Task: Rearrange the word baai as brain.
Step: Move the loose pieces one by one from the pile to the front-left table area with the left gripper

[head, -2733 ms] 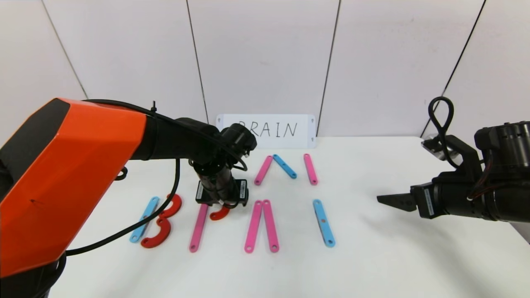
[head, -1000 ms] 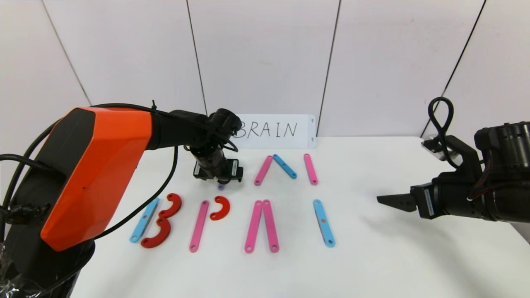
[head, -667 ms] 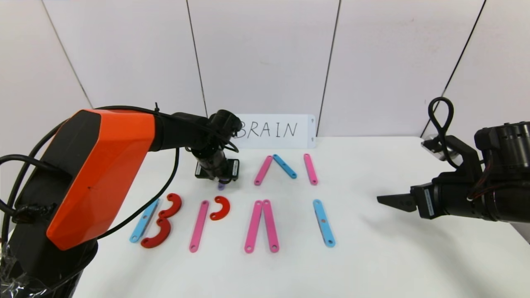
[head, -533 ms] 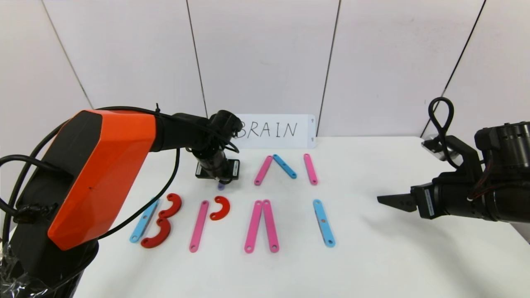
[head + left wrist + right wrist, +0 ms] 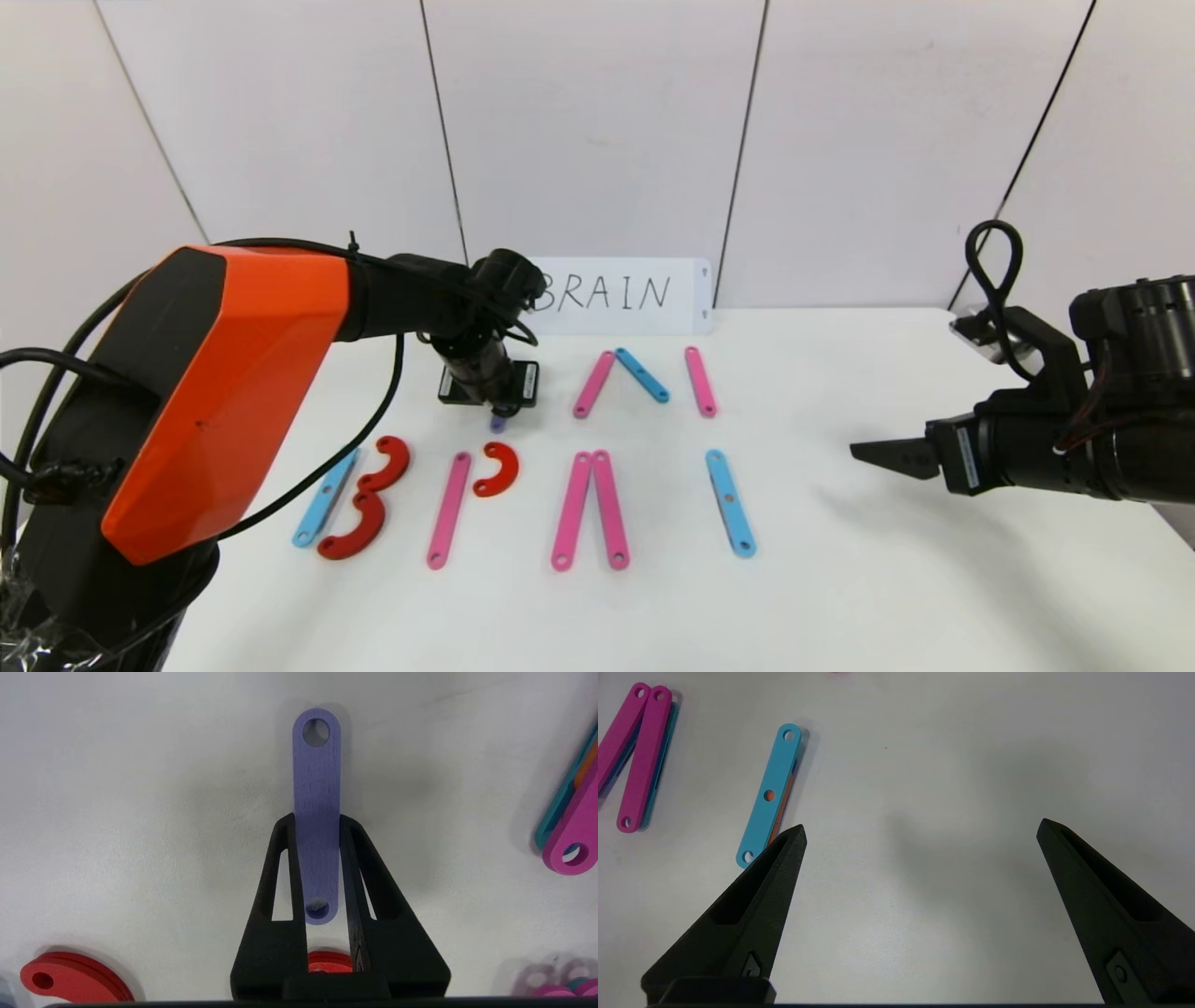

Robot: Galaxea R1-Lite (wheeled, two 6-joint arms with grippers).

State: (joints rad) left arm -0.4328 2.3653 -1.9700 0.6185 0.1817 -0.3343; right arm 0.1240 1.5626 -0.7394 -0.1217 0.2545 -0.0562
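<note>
The left pincer (image 5: 317, 826) is clamped tight on a short purple bar (image 5: 316, 788), its two fingers (image 5: 282, 858) pressing the bar's long edges while most of the bar sticks out past the tips, low over the white counter (image 5: 840, 579). Just on the robot's side of this pincer lies a red curve (image 5: 497, 469) beside a pink bar (image 5: 448, 510); farther toward the robot's left sits the blue-and-red B (image 5: 350, 499). The right pincer (image 5: 920, 830) hovers wide open and empty, with a blue bar (image 5: 769, 794) lying next to one fingertip.
</note>
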